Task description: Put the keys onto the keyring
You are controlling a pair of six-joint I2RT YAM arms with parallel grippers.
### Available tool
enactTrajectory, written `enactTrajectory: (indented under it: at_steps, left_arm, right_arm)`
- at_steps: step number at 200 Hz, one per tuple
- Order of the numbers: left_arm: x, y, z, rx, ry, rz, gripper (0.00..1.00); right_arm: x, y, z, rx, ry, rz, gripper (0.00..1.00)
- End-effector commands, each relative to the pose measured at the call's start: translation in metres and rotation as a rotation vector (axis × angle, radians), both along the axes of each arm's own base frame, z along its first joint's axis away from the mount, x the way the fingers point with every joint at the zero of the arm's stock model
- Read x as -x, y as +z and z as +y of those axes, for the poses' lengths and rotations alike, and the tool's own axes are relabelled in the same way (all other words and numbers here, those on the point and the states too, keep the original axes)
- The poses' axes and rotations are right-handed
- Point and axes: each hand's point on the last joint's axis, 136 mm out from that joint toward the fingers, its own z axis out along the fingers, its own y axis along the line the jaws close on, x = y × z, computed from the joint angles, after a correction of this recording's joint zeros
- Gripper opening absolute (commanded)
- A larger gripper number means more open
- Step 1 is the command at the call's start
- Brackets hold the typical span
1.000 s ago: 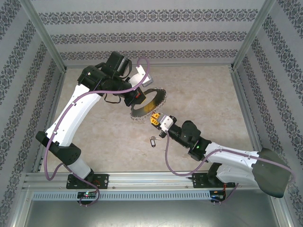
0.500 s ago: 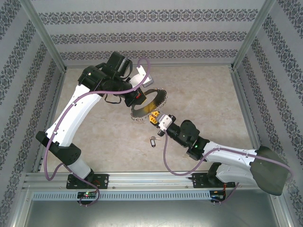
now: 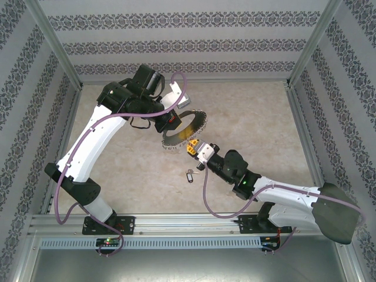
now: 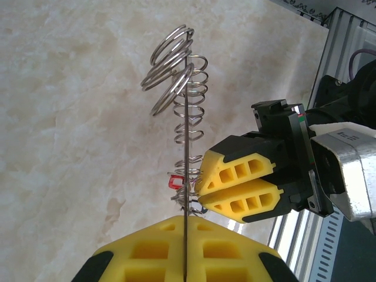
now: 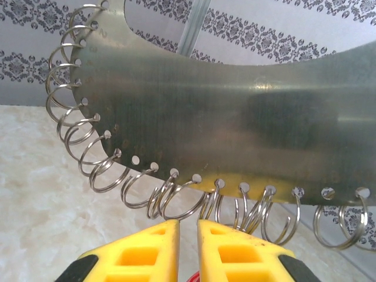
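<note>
The keyring (image 3: 182, 132) is a silvery flat plate edged with many small split rings, held up off the table. My left gripper (image 3: 174, 120) is shut on its rim, and the plate shows edge-on (image 4: 185, 135) between the yellow fingers (image 4: 184, 220). My right gripper (image 3: 191, 147) is at the plate's lower edge, with its tips (image 4: 200, 188) against the rings (image 5: 176, 197). Its jaws (image 5: 188, 226) stand a narrow gap apart, with a bit of red (image 5: 197, 276) deep between them. The red bit (image 4: 174, 181) shows beside those tips. A dark-tagged key (image 3: 189, 175) lies on the table below.
The beige marble-look tabletop (image 3: 258, 117) is walled in by patterned panels and aluminium posts (image 3: 305, 53). A rail (image 3: 176, 223) runs along the near edge by the arm bases. The purple cable (image 3: 207, 194) loops under the right wrist.
The right arm has edged slightly along the keyring's lower edge. The left arm and the keyring have stayed put.
</note>
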Motion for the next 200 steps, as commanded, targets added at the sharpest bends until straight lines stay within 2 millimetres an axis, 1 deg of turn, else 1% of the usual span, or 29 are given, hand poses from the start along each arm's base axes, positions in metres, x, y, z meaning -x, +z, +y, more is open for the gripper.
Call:
enactTrajectory:
  at_steps: [1, 37, 65, 134, 200]
  left_arm:
    - [0.004, 0.015, -0.003, 0.035, -0.005, -0.030, 0.02]
    - [0.005, 0.014, -0.004, 0.033, -0.008, -0.023, 0.02]
    - [0.005, 0.014, -0.004, 0.034, -0.007, -0.021, 0.02]
    - [0.006, 0.013, -0.004, 0.032, -0.009, -0.020, 0.03]
    - [0.006, 0.014, -0.005, 0.035, -0.011, -0.023, 0.03]
  right_arm:
    - [0.002, 0.000, -0.002, -0.006, -0.014, -0.006, 0.17]
    - [0.000, 0.014, -0.001, -0.036, -0.014, -0.034, 0.18]
    - [-0.002, 0.021, 0.001, -0.042, -0.022, -0.050, 0.18]
    - [-0.005, 0.023, 0.000, -0.047, -0.037, -0.059, 0.18]
    - [-0.006, 0.020, 0.000, -0.047, -0.038, -0.052, 0.21]
